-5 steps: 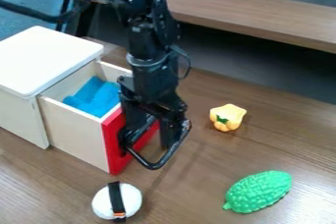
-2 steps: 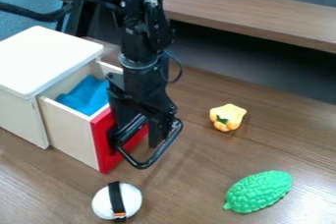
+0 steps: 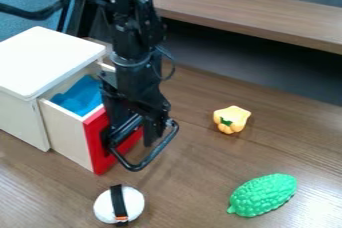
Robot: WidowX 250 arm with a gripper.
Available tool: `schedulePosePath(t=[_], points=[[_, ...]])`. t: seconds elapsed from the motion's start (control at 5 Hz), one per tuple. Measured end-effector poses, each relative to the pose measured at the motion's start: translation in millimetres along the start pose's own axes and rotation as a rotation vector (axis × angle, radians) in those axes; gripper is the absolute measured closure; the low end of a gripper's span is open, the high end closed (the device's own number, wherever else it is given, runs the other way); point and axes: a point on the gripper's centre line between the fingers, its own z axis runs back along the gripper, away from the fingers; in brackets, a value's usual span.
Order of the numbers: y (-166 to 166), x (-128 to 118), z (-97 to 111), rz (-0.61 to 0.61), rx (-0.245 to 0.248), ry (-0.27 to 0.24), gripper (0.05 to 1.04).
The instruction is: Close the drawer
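The boxy pale-wood drawer with a flat red front point(image 3: 67, 134) sits partway out of the boxy, white-topped cabinet point(image 3: 43, 57) on its left. In the drawer lies a crumpled blue cloth point(image 3: 81, 94). Before the drawer is a rounded white toy with a black band point(image 3: 135, 203); to the drawer's right, a lobed yellow toy pepper point(image 3: 232, 117); to its right and farther forward, an oval, bumpy green toy point(image 3: 264, 195).

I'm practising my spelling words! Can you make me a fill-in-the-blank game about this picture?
1. The drawer is not closed: it is partly ____.
2. The drawer's front is painted ____.
3. The bumpy toy on the wooden surface is coloured ____.
4. The round white thing near the drawer has a band coloured ____.

Missing words: open; red; green; black.
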Motion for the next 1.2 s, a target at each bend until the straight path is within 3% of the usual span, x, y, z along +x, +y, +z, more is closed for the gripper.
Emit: schedulePosePath(t=[0.4, 1.2], points=[[11, 1, 0, 0.015, 0.018, -0.015, 0.084], [46, 10, -13, 0.082, 0.06, 0.012, 0.084]])
